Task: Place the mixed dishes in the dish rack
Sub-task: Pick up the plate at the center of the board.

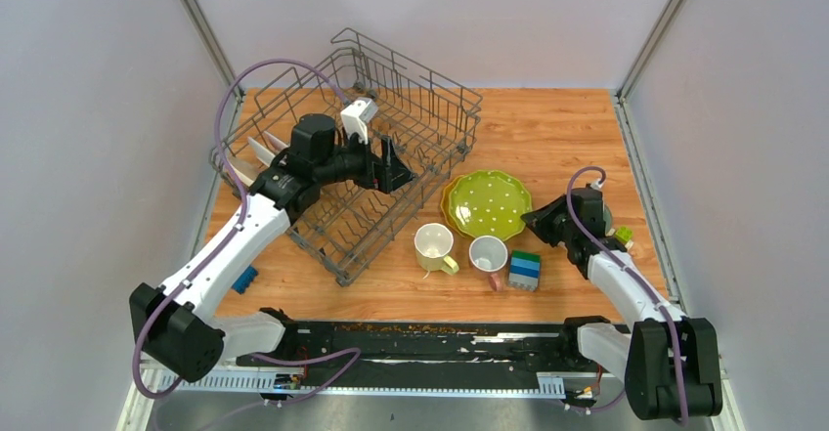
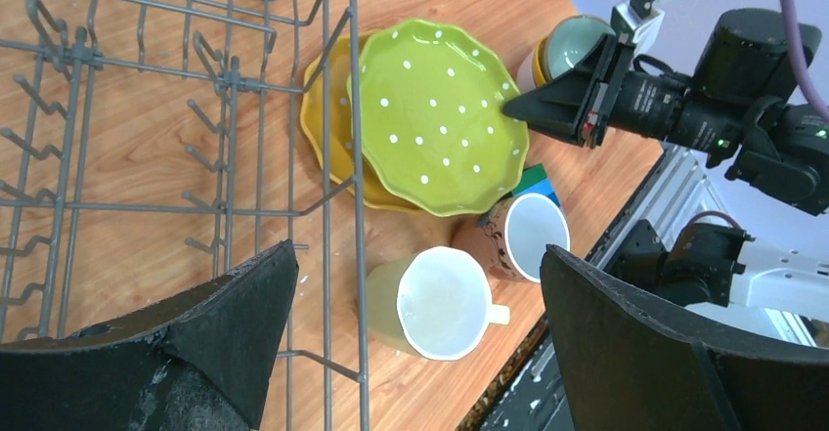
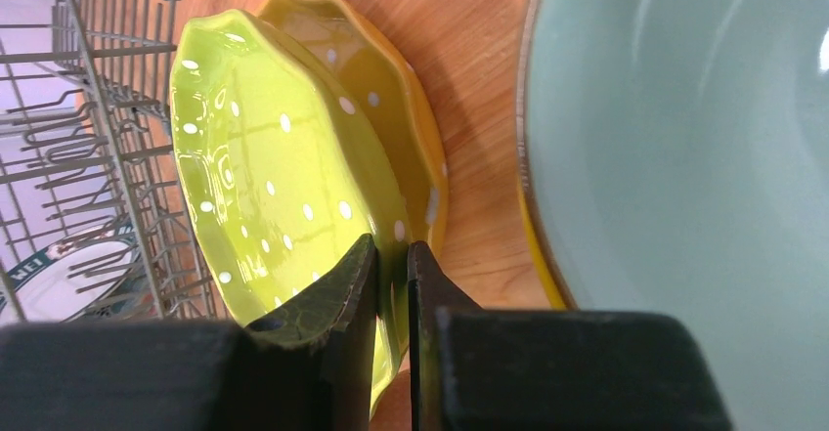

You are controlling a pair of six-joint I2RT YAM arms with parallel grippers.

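Note:
A lime-green scalloped plate with white dots [image 1: 487, 203] rests over a yellow-orange scalloped plate [image 1: 448, 206] right of the dish rack [image 1: 459, 108]. My right gripper [image 1: 533, 221] is shut on the green plate's right rim [image 3: 293, 187], one finger on each face [image 3: 393, 247]. My left gripper [image 1: 401, 172] hangs open and empty over the rack's right part, its fingers [image 2: 244, 304] spread wide [image 2: 418, 255]. A pale yellow mug [image 1: 431, 246] and a reddish-brown mug [image 1: 488, 254] stand near the rack's front corner. A pale green bowl [image 3: 684, 157] sits beside the right wrist. Plates [image 1: 256, 152] stand in the rack's left end.
Stacked green and blue toy blocks [image 1: 525, 270] stand just right of the reddish-brown mug. A small blue piece [image 1: 244, 279] lies near the left arm's forearm. The rack's wire wall [image 2: 352, 206] runs between the left gripper and the mugs. Grey walls close in the table.

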